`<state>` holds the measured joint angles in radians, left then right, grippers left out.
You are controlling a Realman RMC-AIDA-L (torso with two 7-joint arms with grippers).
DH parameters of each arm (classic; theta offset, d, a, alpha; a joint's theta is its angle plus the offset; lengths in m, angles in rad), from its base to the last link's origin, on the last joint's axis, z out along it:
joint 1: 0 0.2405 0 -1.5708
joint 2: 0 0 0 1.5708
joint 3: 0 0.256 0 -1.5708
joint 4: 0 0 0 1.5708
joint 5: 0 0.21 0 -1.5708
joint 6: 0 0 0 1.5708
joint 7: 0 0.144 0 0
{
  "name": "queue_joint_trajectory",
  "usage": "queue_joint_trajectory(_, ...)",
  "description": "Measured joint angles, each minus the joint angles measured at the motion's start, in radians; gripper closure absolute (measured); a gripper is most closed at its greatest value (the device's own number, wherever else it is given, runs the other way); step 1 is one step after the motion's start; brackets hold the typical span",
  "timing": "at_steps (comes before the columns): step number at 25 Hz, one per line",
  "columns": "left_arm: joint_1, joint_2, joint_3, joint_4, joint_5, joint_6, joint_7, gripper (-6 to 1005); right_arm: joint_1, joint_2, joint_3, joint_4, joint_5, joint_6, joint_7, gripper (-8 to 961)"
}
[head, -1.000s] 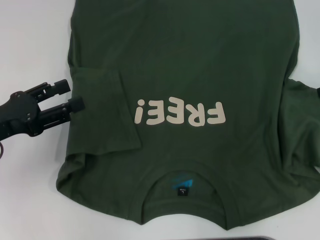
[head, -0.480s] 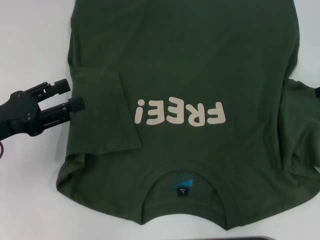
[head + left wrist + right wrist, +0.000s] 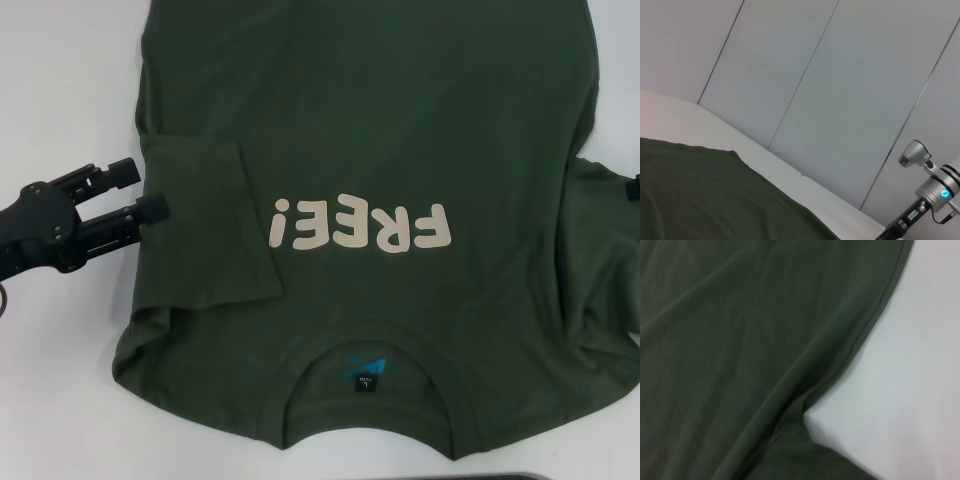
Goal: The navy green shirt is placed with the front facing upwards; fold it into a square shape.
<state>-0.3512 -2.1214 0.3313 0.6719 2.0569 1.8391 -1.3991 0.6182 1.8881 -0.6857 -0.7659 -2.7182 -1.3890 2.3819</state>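
Almost nothing has moved since the earlier frames: the left claw (image 3: 148, 190) sits where it did, and only the dark bit of the right claw (image 3: 634, 188) at the picture's right edge has crept slightly further into view.

The left claw is over the white bench (image 3: 60, 90), its two black fingers (image 3: 118, 171) spread apart with a clear gap between them and nothing held in that gap. Their tips point at the shirt (image 3: 380, 110) and stop right at its edge; the lower tip meets the cloth in the picture, though whether there is actual contact is hard to judge. Just past these tips, the shirt's sleeve (image 3: 205, 220) is folded inward and lies flat on the chest.

The shirt is spread front up on the bench, beyond the left claw and between both claws. Its cream "FREE!" lettering (image 3: 362, 226) reads upside down, and the collar (image 3: 365, 350) with its neck tag (image 3: 364, 377) lies on the robot's side.

Of the right claw only that sliver shows, beside the loose, rumpled opposite sleeve (image 3: 600, 250); whether its fingers are spread or closed cannot be told.
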Motion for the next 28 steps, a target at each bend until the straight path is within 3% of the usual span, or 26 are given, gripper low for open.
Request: queue_joint_trajectory(28,-0.002,0.000,0.000,0.000,0.000,-0.002,0.000,218,0.015,0.002,0.002,0.000,0.014,-0.044,0.001,352)
